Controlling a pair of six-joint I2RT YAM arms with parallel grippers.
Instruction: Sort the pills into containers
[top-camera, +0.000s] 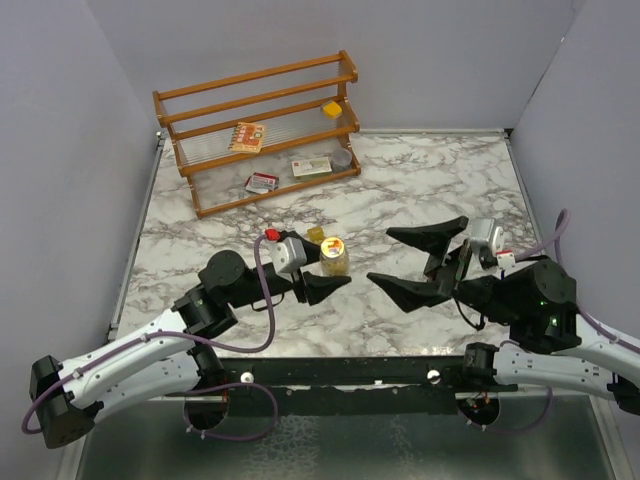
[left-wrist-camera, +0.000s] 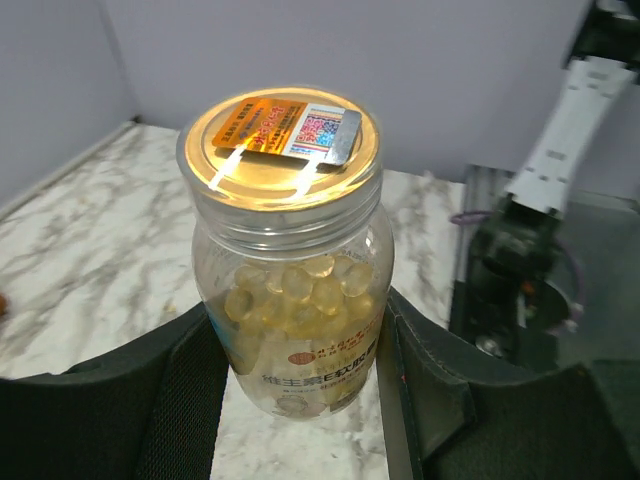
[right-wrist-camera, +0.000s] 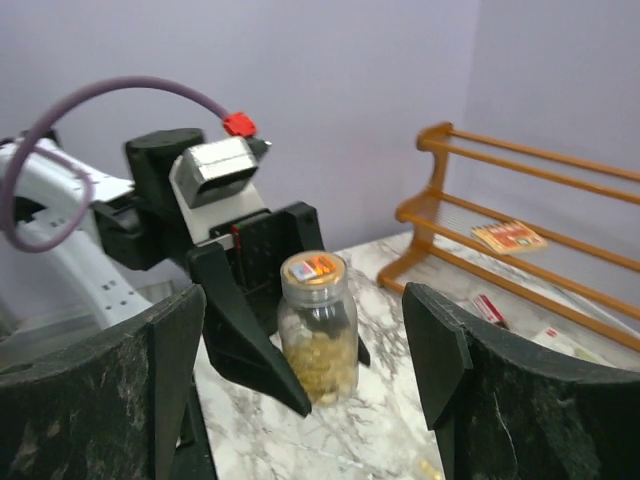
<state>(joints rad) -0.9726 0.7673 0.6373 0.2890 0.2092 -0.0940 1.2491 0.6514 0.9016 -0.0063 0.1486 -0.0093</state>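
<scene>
A round clear jar (top-camera: 334, 256) with a gold lid, about half full of yellow softgel pills, is held upright well above the marble table. My left gripper (top-camera: 322, 264) brackets it; in the left wrist view both fingers press against the sides of the jar (left-wrist-camera: 290, 290). My right gripper (top-camera: 378, 256) is open wide and empty, just right of the jar and pointing at it. The right wrist view shows the jar (right-wrist-camera: 318, 330) between the left gripper's black fingers (right-wrist-camera: 250, 350). A small squarish yellow box (top-camera: 332, 108) sits on the rack's upper shelf.
A wooden rack (top-camera: 258, 100) stands at the back left, holding printed card packets (top-camera: 247, 136) and a round grey tin (top-camera: 342, 157). A small yellow thing (top-camera: 315, 235) lies by the left gripper; I cannot tell what it is. Grey walls close in both sides.
</scene>
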